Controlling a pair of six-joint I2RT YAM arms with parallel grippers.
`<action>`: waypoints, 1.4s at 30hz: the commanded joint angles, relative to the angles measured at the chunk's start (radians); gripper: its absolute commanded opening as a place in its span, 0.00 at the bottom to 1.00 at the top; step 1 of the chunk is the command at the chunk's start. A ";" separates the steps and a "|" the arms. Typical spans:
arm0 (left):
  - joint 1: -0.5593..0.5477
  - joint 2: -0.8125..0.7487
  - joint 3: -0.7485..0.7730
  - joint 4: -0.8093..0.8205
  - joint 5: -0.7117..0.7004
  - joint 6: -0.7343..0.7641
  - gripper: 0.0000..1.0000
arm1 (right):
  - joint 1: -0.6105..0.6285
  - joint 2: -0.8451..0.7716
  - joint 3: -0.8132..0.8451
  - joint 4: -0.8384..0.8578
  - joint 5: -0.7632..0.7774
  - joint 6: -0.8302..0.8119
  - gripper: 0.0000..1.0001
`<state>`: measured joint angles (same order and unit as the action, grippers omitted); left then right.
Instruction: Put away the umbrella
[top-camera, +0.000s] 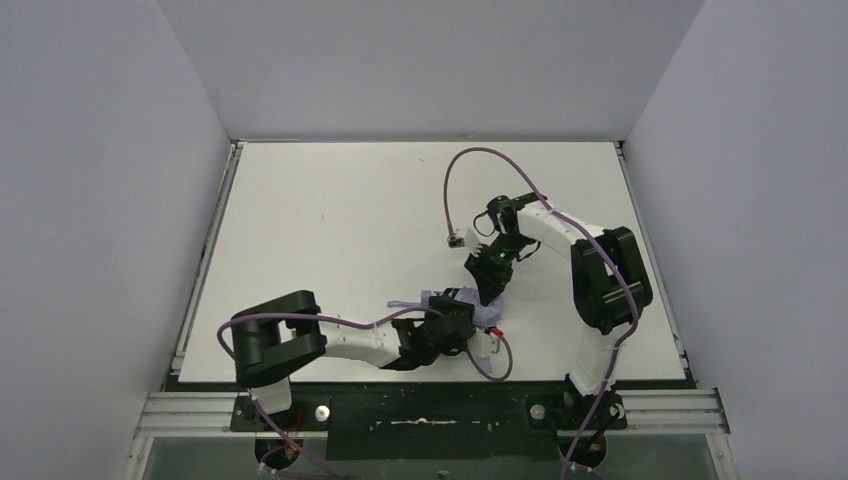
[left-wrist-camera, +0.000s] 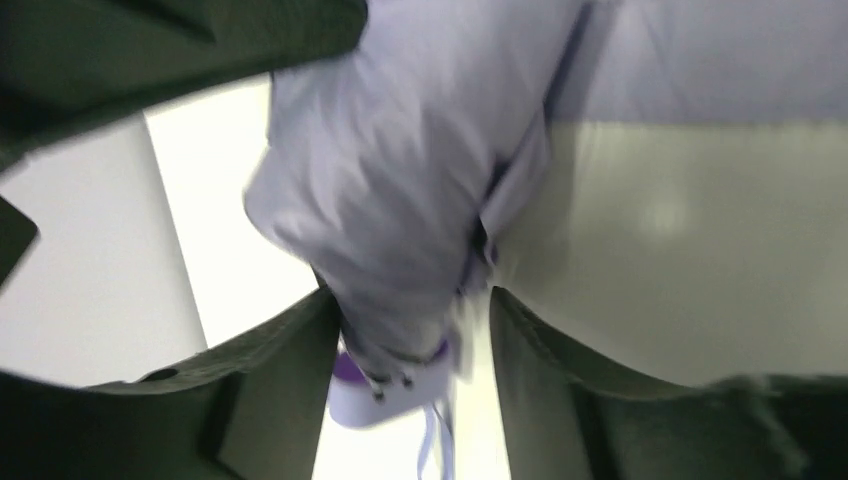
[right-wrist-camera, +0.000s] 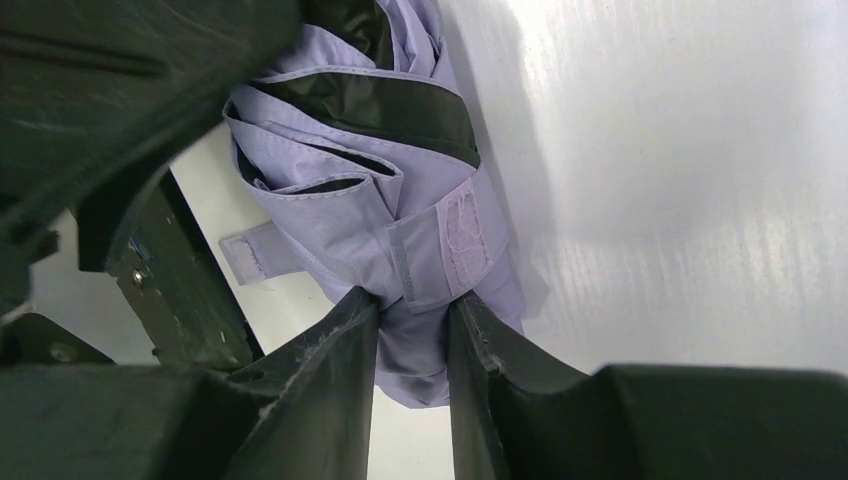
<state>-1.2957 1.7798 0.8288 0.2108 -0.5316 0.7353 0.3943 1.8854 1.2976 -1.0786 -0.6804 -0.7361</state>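
The right gripper points down toward the near edge of the desk, its two black fingers pinched onto a fold of the compact folding umbrella of pale lavender fabric, just below its fastening strap. The left gripper reaches in from the left with its jaws apart around the narrow end of the bundle. One finger lies against the cloth, while a bright strip of desk shows between the cloth and the other finger, so it is not clamping. The small lavender handle with its cord sits just past those fingers, though that view is blurred. In the top view the umbrella lies folded on the white desk, close to the near edge and right of its middle, between the two grippers.
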 joint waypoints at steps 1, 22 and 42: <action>0.006 -0.152 -0.025 -0.165 0.035 -0.090 0.59 | 0.017 0.041 -0.077 0.276 0.180 0.077 0.06; 0.450 -0.990 -0.157 -0.452 0.416 -0.574 0.71 | 0.259 -0.286 -0.499 0.885 0.513 -0.026 0.06; 0.711 -0.502 0.056 -0.340 0.928 -0.670 0.87 | 0.542 -0.453 -0.861 1.246 0.728 -0.076 0.04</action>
<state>-0.6041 1.1965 0.7753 -0.1982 0.2489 0.0837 0.9016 1.4094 0.4881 0.2375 0.0284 -0.8284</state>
